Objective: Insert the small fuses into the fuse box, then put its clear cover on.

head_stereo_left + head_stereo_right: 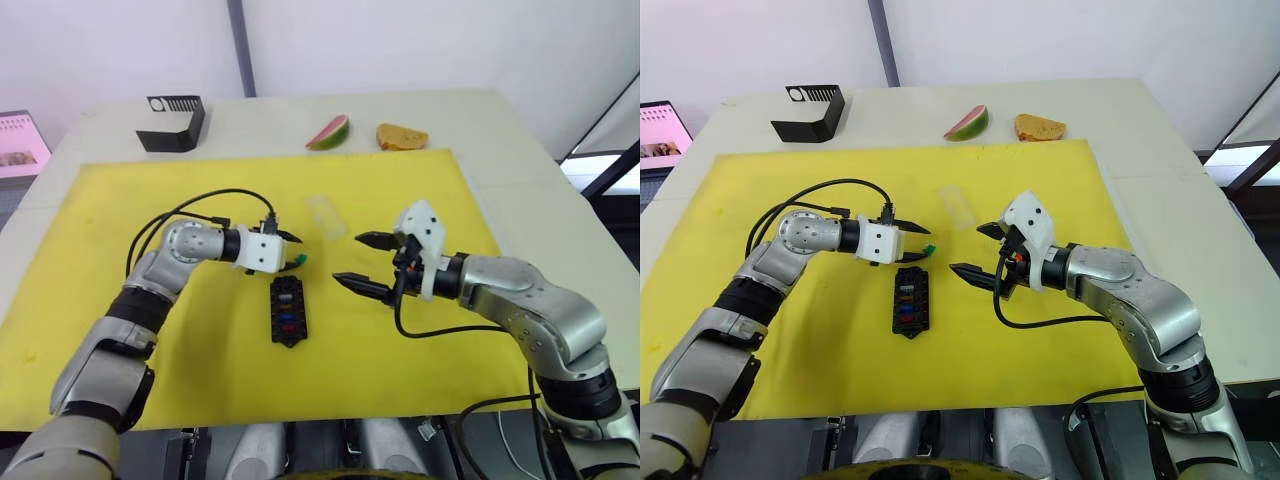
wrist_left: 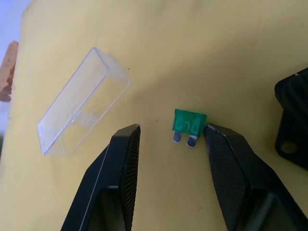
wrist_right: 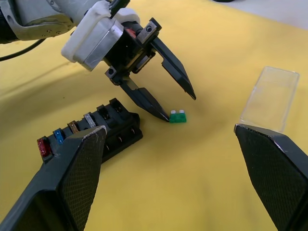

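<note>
Left wrist view: green blade fuse [image 2: 188,124] lies on the yellow mat [image 2: 216,48] beside the fuse box [image 3: 96,130], touching one finger of the spread, empty left jaws; right jaws also wide open, empty. Looks tiny, light, rigid, slippery; best pinched across its plastic body.

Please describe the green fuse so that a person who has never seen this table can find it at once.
On the yellow mat, find the black fuse box near the middle. Just beyond its far end, between the open fingers of the left gripper, lies the green fuse. It is the one loose fuse, green with two metal prongs; the others sit in slots.
</note>
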Robot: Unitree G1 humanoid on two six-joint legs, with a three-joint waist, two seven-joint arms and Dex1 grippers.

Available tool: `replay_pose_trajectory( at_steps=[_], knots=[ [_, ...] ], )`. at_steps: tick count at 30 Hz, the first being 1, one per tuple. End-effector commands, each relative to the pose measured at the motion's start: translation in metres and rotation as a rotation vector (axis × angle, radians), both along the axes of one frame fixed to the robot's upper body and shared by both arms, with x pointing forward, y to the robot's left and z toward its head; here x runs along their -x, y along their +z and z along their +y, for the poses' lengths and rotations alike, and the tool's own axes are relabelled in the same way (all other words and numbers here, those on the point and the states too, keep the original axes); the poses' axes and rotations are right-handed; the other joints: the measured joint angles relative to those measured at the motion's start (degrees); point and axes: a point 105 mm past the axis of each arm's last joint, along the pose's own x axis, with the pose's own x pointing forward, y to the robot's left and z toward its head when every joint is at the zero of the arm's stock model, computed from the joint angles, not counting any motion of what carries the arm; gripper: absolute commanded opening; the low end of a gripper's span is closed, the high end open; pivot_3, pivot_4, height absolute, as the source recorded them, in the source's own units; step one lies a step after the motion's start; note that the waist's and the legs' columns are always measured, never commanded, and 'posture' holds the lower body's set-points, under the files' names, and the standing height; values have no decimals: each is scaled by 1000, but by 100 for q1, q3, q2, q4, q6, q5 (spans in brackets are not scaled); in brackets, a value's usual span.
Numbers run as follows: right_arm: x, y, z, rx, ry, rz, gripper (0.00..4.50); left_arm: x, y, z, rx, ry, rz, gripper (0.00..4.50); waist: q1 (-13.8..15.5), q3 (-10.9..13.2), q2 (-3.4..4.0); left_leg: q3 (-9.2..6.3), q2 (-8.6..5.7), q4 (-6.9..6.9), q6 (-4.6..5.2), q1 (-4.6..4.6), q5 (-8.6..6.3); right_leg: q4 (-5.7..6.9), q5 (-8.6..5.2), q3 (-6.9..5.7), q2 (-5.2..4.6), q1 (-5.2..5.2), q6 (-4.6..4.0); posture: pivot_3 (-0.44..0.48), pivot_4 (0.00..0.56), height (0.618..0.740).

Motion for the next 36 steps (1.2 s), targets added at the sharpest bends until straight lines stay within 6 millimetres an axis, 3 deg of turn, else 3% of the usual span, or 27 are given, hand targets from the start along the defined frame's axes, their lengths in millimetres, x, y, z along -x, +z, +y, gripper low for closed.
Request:
replay_pose_trajectory(
  at_steps=[1,7,10,13,18,21,24,30,33,36],
  knots=[
    [5,12,3,-24,18,-44,4500,-3,8,-4,-1,-17,-46,2184,0,0,0,0,0,0,0,0,0,0,0,0,0,1,0,0,150,740],
    [5,12,3,-26,17,-45,4500,-2,7,-6,21,-15,-46,2184,3,0,0,0,0,1,0,0,0,0,0,0,0,1,0,0,150,740],
    [5,12,3,-25,19,-45,4500,-1,5,-8,16,-24,-50,1402,1,0,0,0,0,1,0,-1,0,0,0,0,0,1,0,0,150,740],
    [5,12,3,-25,21,-45,4500,-1,5,-7,24,-12,-49,32,-1,0,0,0,0,1,0,0,0,0,0,0,0,1,0,0,150,740],
    [7,11,4,-24,31,-40,4500,-7,20,-2,109,57,25,32,-6,0,0,0,0,1,0,0,0,1,0,0,1,0,0,0,150,740],
    [9,12,5,-26,39,-37,4500,-12,38,10,257,180,223,32,-11,0,0,0,0,1,0,-2,0,1,0,0,1,0,0,0,150,740],
    [10,12,5,-28,48,-33,4500,-2,45,34,351,291,508,32,-53,0,0,-1,0,1,0,0,0,3,0,0,3,0,0,0,150,740],
    [13,13,9,-26,116,-15,4500,42,51,83,527,510,1065,32,-42,0,-1,-4,6,0,0,2,0,5,-1,0,8,-1,0,0,150,740],
    [15,15,15,-24,187,-4,4500,61,44,107,593,646,1235,32,-40,1,-1,-5,6,7,1,3,-1,2,-1,0,7,5,0,0,150,740],
    [30,16,28,-3,373,22,4500,90,43,123,711,709,1457,32,-37,1,-1,-7,6,7,1,2,-1,2,-1,0,8,4,0,0,150,740]
  ],
)
